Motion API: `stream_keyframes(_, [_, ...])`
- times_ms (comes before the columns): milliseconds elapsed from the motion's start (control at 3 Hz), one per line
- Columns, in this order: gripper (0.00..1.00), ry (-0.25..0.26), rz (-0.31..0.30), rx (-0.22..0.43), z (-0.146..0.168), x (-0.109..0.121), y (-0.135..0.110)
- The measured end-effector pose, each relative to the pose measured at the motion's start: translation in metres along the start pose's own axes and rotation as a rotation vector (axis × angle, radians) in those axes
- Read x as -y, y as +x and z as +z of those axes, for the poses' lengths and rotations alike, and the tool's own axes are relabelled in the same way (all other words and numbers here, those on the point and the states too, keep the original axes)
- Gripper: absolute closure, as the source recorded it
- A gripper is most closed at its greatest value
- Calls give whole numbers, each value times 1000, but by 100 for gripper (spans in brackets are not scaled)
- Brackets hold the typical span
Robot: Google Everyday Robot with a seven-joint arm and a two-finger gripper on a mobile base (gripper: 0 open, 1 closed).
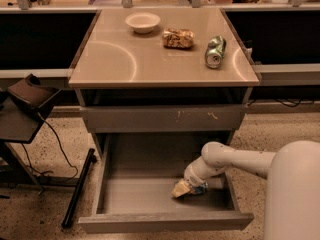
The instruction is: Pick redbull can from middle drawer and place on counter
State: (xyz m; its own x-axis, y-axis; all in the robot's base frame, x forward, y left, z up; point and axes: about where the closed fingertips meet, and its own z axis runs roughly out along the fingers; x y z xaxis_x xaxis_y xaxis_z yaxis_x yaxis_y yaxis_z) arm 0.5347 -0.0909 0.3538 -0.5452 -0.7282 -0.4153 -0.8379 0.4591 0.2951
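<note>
The middle drawer [115,201] is pulled out at the bottom of the grey cabinet. My white arm reaches into its right part from the right. The gripper [184,189] is low inside the drawer, right at the redbull can [199,188]. Only a small blue-and-silver patch of the can shows beside the gripper's yellowish tip; the rest is hidden by the wrist. The glossy beige counter [125,59] tops the cabinet, above and behind the gripper.
On the counter stand a pale bowl [143,21], a brown can on its side and a green-and-silver can [215,51] lying on its side. The scratched drawer front [160,118] above is shut. A black chair [25,101] and a black pole [77,189] are at the left.
</note>
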Motion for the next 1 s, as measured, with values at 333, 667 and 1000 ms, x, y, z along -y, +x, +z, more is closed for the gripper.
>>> stream_keyframes(333, [66, 0, 0, 0, 0, 0, 0])
stream_keyframes(667, [89, 0, 0, 0, 0, 0, 0])
stream_keyframes(1000, [100, 15, 19, 2, -8, 1, -4])
